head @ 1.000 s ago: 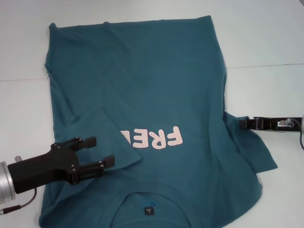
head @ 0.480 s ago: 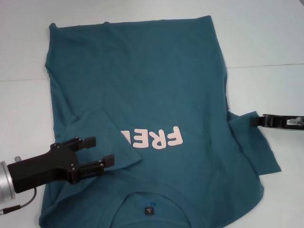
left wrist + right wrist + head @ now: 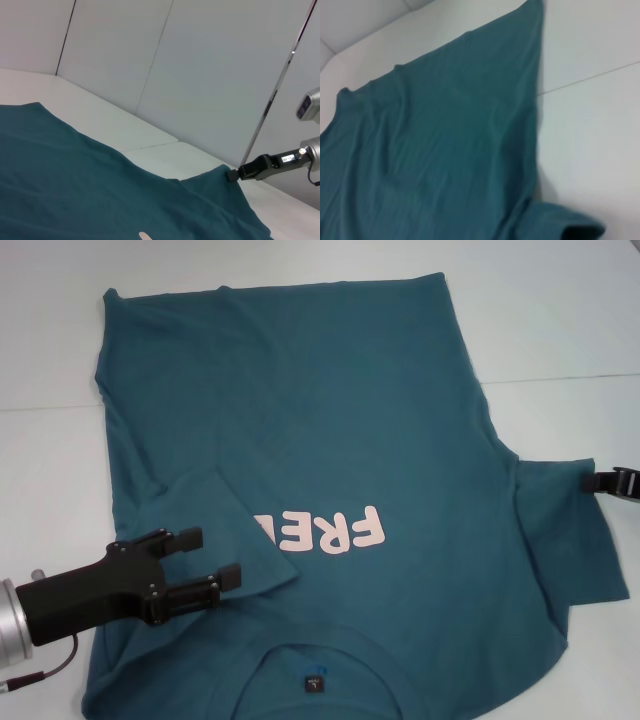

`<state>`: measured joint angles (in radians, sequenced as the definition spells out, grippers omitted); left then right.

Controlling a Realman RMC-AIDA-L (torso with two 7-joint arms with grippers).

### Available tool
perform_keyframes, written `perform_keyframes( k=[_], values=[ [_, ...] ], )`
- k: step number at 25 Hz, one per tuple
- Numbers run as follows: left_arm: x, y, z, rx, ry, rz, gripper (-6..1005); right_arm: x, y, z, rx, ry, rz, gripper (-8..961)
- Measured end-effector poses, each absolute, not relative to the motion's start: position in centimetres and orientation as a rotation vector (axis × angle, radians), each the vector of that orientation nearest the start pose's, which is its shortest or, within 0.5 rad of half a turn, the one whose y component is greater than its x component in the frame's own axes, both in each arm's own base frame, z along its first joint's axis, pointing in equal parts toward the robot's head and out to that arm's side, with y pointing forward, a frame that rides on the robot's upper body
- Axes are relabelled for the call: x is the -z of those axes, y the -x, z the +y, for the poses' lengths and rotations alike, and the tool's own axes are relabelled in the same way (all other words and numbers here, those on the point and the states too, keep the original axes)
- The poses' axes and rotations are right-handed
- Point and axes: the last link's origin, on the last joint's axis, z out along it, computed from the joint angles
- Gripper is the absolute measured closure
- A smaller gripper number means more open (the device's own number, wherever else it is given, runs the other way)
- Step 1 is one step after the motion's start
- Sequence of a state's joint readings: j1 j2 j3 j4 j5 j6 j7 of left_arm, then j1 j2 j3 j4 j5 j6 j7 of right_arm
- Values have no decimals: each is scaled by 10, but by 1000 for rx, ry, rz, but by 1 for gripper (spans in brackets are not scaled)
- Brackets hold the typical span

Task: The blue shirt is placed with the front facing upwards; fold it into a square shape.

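Note:
The blue shirt (image 3: 330,420) lies spread on the white table, front up, with pink lettering (image 3: 325,530) and a black neck tag (image 3: 314,681) near the front edge. Its left sleeve (image 3: 235,530) is folded inward over the body. My left gripper (image 3: 212,557) is open and hovers by that folded sleeve. My right gripper (image 3: 598,480), at the right edge of the head view, is shut on the tip of the right sleeve (image 3: 570,540) and holds it stretched outward. The left wrist view shows the right gripper (image 3: 234,175) pinching the sleeve edge. The right wrist view shows the shirt (image 3: 435,150) below.
The white table (image 3: 560,320) has a seam line (image 3: 560,378) running across it. Bare table shows at the far side and to the right of the shirt. Grey wall panels (image 3: 200,75) stand behind the table.
My right gripper has moved to the right with the right sleeve, drawing it out from the shirt's body. The left arm has not moved.

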<state>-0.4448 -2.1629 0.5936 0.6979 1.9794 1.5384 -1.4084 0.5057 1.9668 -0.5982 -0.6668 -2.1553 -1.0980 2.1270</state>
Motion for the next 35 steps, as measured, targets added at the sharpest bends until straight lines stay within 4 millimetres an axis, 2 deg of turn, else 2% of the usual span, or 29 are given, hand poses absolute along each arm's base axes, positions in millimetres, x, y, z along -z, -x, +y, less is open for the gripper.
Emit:
perform_keyframes(
  k=[8, 18, 35],
  values=[
    [12, 274, 310, 823, 2565, -804, 113, -88, -363, 361, -518, 1889, 1508, 944],
    [13, 273, 311, 820, 2572, -807, 113, -95, -360, 364, -500, 1906, 1472, 944],
    [18, 273, 310, 831, 2578, -832, 112, -77, -337, 389, -473, 1975, 1286, 944]
  ],
)
